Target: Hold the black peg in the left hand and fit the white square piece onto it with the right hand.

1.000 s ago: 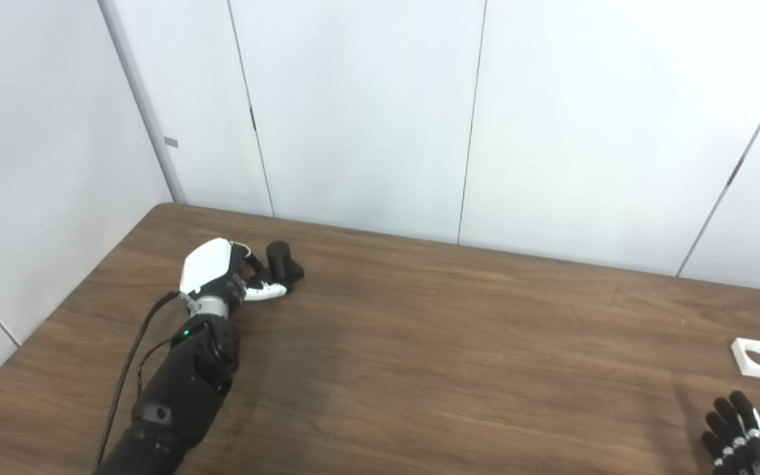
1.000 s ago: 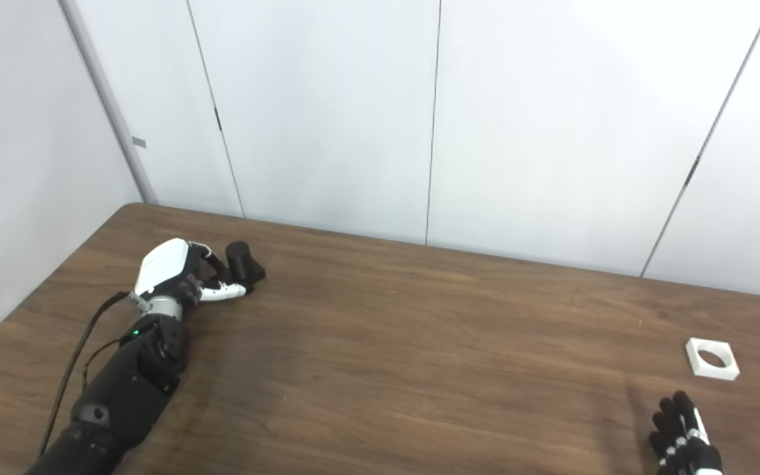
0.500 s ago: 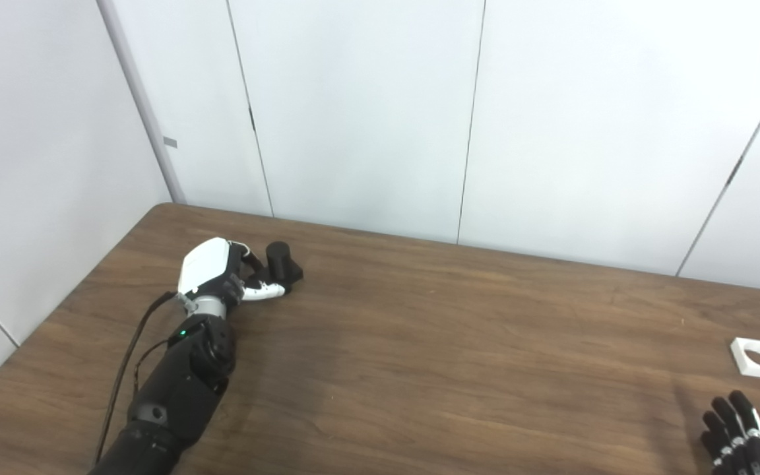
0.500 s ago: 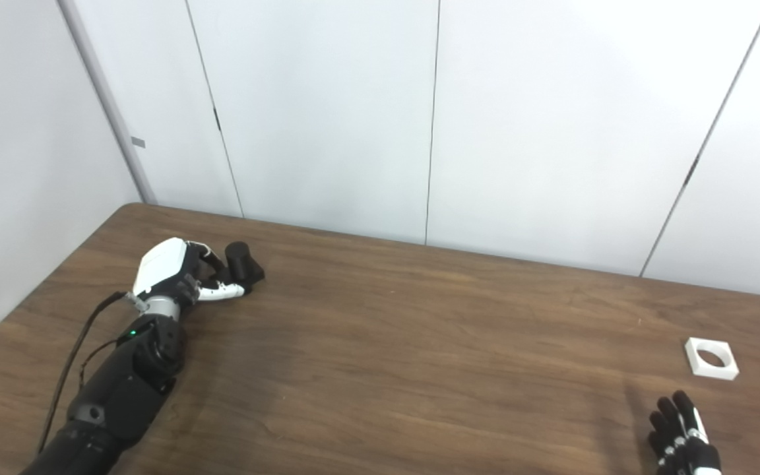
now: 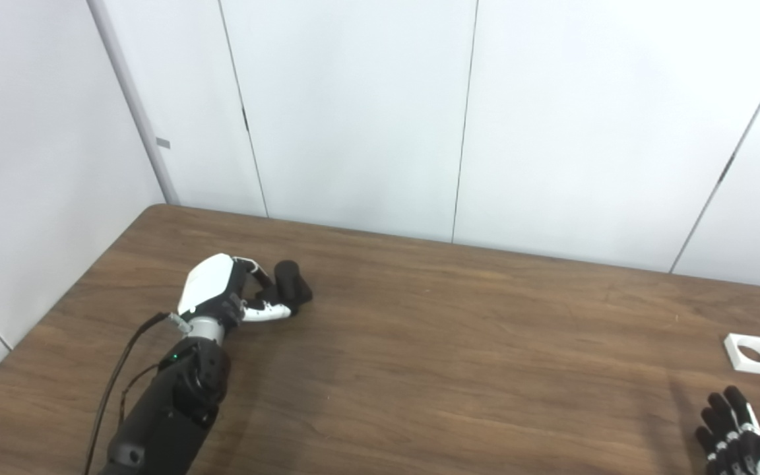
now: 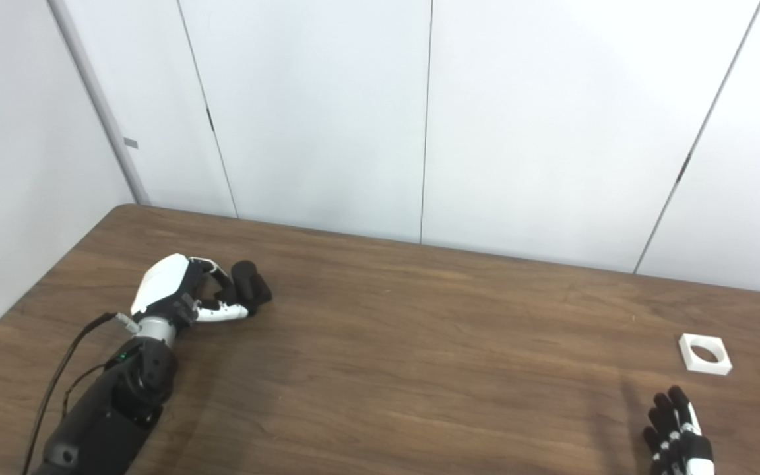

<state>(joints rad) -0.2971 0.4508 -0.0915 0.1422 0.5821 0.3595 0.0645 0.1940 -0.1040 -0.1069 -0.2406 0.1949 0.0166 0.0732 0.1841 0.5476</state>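
Left hand (image 5: 221,293) at nine o'clock on the table (image 5: 419,369), fingers and thumb curled round the peg (image 5: 292,292). Peg tilted now, top leaning toward eleven o'clock, where half a second ago upright on its base; whole view also shifted a little, so partly camera. Likely the start of a lift, grip apparently taken. Centre of table bare wood. Farther right, at four o'clock, the square (image 6: 704,353) lying flat, hole up, untouched. Just below it, at five o'clock, right hand (image 6: 677,441) low at the frame edge, fingers straight, a little apart, holding nothing, as before. No containers in view, so nothing to report inside any.
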